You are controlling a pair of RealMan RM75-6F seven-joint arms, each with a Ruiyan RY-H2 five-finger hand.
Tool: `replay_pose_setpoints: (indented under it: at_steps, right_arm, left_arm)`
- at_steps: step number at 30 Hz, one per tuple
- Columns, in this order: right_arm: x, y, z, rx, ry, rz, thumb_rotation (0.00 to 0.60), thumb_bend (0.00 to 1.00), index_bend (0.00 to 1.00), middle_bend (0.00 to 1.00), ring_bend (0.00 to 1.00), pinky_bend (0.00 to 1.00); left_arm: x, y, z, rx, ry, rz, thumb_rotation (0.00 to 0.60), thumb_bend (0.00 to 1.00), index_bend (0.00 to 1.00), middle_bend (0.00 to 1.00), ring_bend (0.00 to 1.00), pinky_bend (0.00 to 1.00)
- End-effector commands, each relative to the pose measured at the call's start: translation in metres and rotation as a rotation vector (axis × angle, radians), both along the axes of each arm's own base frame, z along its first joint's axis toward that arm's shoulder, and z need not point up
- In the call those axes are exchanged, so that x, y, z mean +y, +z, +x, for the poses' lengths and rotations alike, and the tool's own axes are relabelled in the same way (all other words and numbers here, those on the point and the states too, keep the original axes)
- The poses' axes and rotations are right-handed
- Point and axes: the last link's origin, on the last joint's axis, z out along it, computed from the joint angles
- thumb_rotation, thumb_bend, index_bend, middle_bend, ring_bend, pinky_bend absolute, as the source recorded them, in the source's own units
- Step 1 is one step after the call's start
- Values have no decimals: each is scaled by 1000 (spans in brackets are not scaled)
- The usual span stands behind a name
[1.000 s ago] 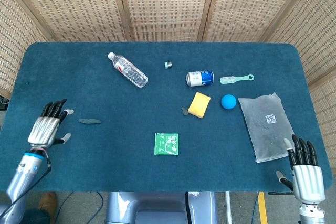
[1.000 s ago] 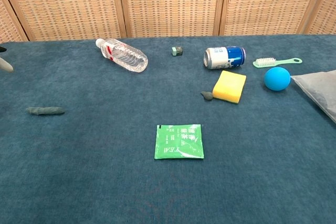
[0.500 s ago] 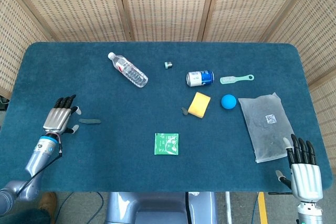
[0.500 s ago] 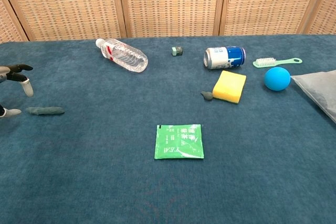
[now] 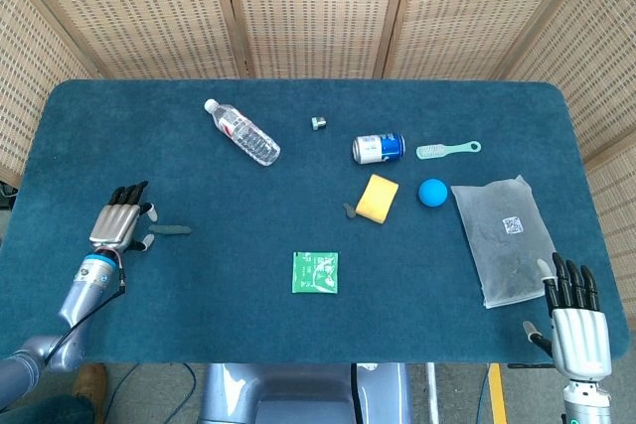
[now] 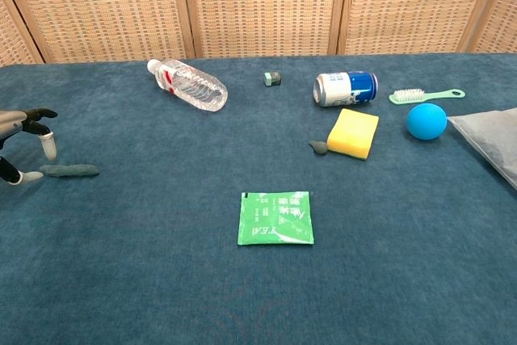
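Presently the small grey-green strip (image 5: 170, 229) lies flat on the blue table cover (image 5: 199, 295) at the left side, long axis running left to right; it is slim, dull and rounded at both ends. Left hand (image 5: 117, 224) sits just left of it, fingers spread and holding nothing, fingertips (image 6: 50, 148) right at the strip's left end; whether they touch it cannot be told. Right hand (image 5: 573, 317) is at the near right corner, fingers straight and apart, nothing held, just near of a grey plastic bag (image 5: 502, 236).

Farther right of the strip, near the middle, lies a green sachet (image 5: 315, 272). Beyond it: a yellow sponge (image 5: 377, 198) with a small dark object (image 5: 349, 212) just at its left, and a blue ball (image 5: 432, 192). Far side: a clear water bottle (image 5: 241, 132) on its side, a small grey-green cube (image 5: 318, 123), a blue can (image 5: 379, 147) on its side, and a green brush (image 5: 447, 150).
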Motion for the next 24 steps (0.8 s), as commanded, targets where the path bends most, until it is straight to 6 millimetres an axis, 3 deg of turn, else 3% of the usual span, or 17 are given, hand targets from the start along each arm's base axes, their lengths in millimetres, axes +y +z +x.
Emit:
replay_pose_setpoints:
  at_steps: [1,24]
  right_arm:
    - [0,0,0,-2,1,1,600,0,0,0,0,0]
    - [1,2,0,-11,-4,3,600,0,0,0,0,0]
  left_arm:
    - [0,-2,0,-2,4,-2,600,344,458,0,0,0]
    - [4,-15,11,2,5,-27,600,383,493,0,0,0]
